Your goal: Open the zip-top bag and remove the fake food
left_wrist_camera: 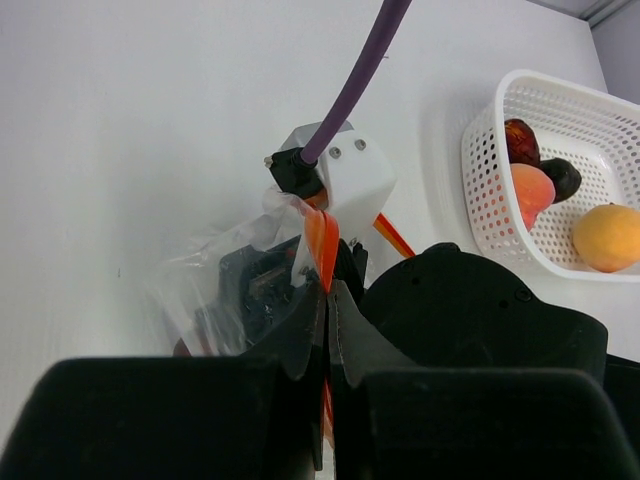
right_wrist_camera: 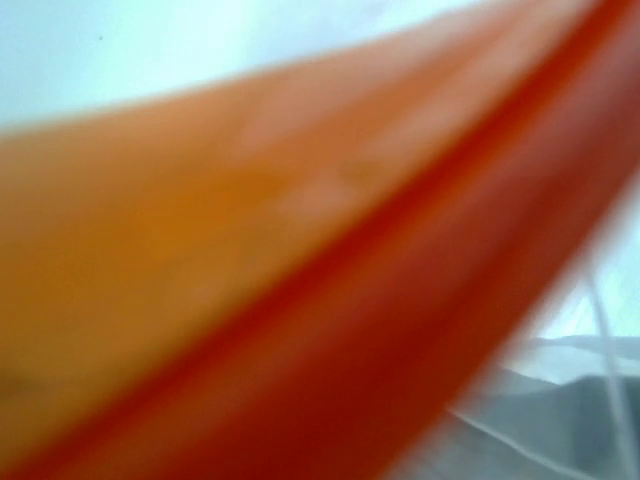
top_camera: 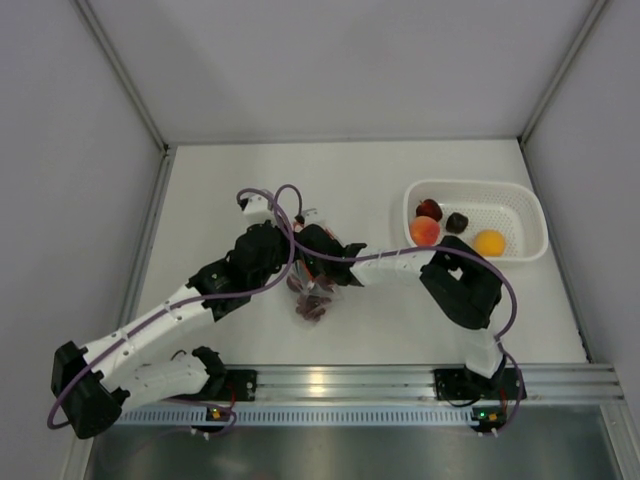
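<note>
The zip-top bag hangs crumpled between my two grippers at mid-table, with dark fake food low inside it. My left gripper is shut on the bag's red-orange zip strip; the clear plastic billows to the left. My right gripper sits at the bag's mouth, its fingers hidden. The right wrist view is filled by the blurred strip, so that gripper's state does not show. More fake food lies in the white basket: a peach, an orange fruit and two dark pieces.
The basket stands at the right, a little beyond the arms' reach point. Purple cables loop above both wrists. The right wrist's white camera block sits just behind the strip. Grey walls enclose the table.
</note>
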You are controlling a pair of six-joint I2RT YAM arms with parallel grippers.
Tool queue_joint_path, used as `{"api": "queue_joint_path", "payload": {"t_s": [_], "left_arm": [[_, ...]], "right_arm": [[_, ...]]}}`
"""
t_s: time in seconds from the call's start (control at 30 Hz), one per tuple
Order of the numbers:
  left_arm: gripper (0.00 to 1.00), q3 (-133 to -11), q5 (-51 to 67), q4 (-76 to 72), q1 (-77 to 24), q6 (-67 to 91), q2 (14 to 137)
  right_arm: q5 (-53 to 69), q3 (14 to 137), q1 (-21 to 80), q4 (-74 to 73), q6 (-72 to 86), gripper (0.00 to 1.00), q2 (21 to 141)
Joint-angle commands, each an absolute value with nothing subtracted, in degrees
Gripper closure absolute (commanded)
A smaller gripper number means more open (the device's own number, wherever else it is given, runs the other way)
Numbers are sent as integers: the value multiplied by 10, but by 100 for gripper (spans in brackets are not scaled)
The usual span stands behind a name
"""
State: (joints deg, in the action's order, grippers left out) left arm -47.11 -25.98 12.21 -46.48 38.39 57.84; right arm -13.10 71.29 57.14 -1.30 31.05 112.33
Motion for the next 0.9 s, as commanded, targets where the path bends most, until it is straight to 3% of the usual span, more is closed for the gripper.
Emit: {"api": "queue_joint_path", "payload": {"t_s": [0.0, 0.37, 0.5, 0.67, 0.87], "left_arm": [[100, -473, -222, 80, -473, 378, 569], [100, -483, -178, 80, -473, 357, 562], [100, -487, -168, 80, -473, 346, 559], [100, -485, -173, 80, -473, 345, 564], [100, -485, -169, 80, -473, 343, 577]], "right_arm": [[-137, 697, 606, -12, 283, 51, 1087], [-45, 627, 618, 114, 206, 55, 987], [35, 639, 617, 100, 164, 46, 1011], [45, 656, 625, 89, 140, 34, 1055], [37, 707, 637, 41, 106, 34, 1114]]}}
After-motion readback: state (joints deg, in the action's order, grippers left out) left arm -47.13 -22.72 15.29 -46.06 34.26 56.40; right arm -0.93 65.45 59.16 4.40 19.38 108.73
